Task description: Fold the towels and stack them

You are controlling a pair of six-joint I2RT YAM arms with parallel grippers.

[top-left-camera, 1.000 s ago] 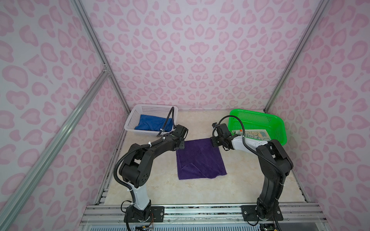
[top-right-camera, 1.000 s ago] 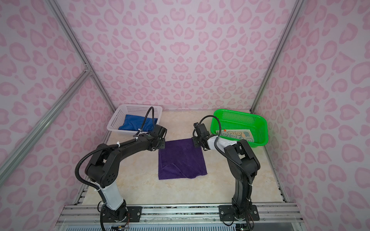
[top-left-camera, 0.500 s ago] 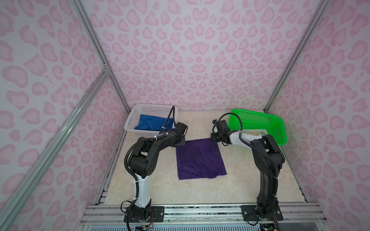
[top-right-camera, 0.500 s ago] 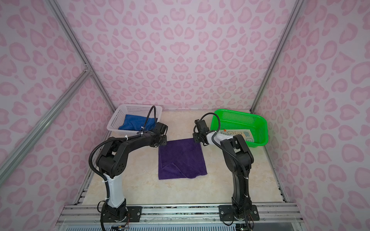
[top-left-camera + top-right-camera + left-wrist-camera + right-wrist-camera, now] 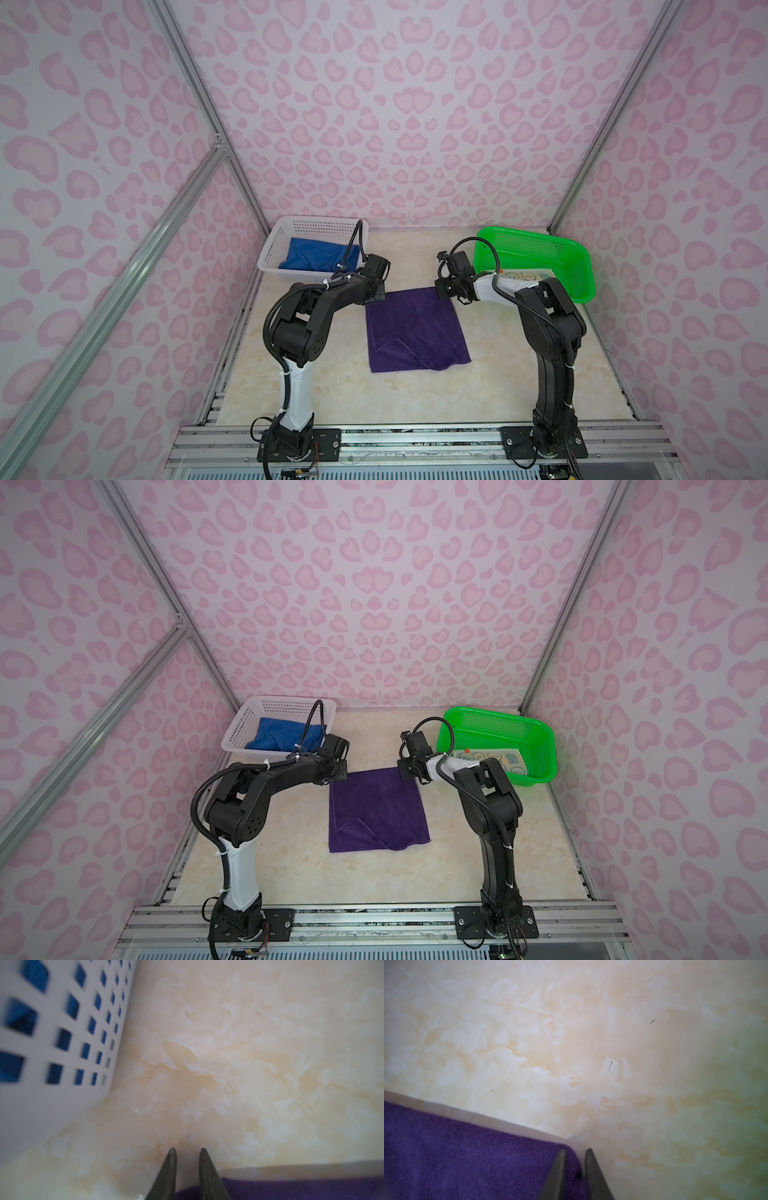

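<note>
Left claw (image 5: 187,1149), right claw (image 5: 575,1150) newly narrowed, pinching purple towel (image 5: 415,328) corners

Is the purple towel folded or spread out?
Spread: the purple towel lies flat on the table, only a near corner flap turned over.

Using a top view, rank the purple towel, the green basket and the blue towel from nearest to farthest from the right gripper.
From the right gripper:
1. purple towel, its far right corner between the fingertips.
2. green basket, just to its right.
3. blue towel, far left, inside the white basket.
</note>
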